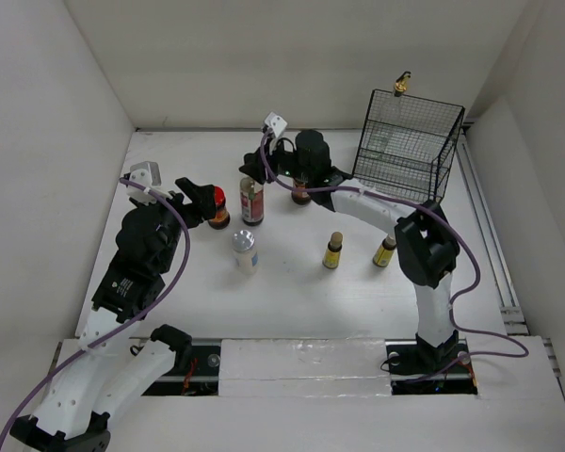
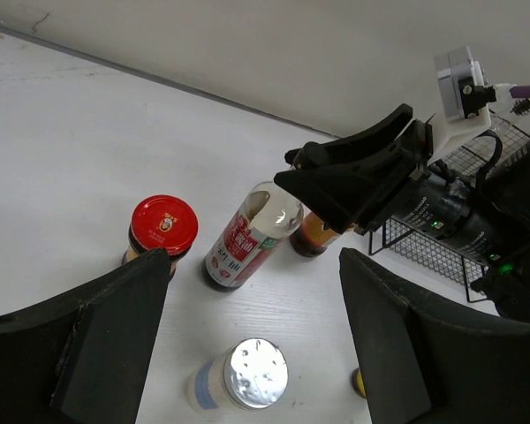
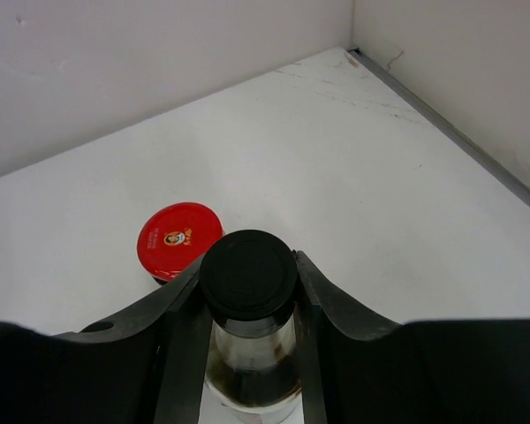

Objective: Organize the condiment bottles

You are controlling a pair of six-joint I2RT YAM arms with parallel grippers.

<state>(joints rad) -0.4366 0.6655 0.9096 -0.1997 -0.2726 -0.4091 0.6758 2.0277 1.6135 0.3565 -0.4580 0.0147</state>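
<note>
Black-capped dark glass, one bottle [image 3: 250, 371] stands left of the wire basket [image 1: 410, 146], with the right gripper [image 3: 249, 265] clamped on both sides of its neck. Farther left of the basket, the left gripper [image 2: 254, 256] gapes wide and empty beside a red-capped jar [image 2: 163, 225].

Black wire basket [image 1: 395, 162] on a white table [image 1: 292, 292], boxed in by white walls [image 1: 292, 56].
The basket stands upright at about 1 o'clock on the table, in the far corner, near the back and right walls. A grey strip [image 1: 487, 226] runs along the table's edge at 3 o'clock.
</note>
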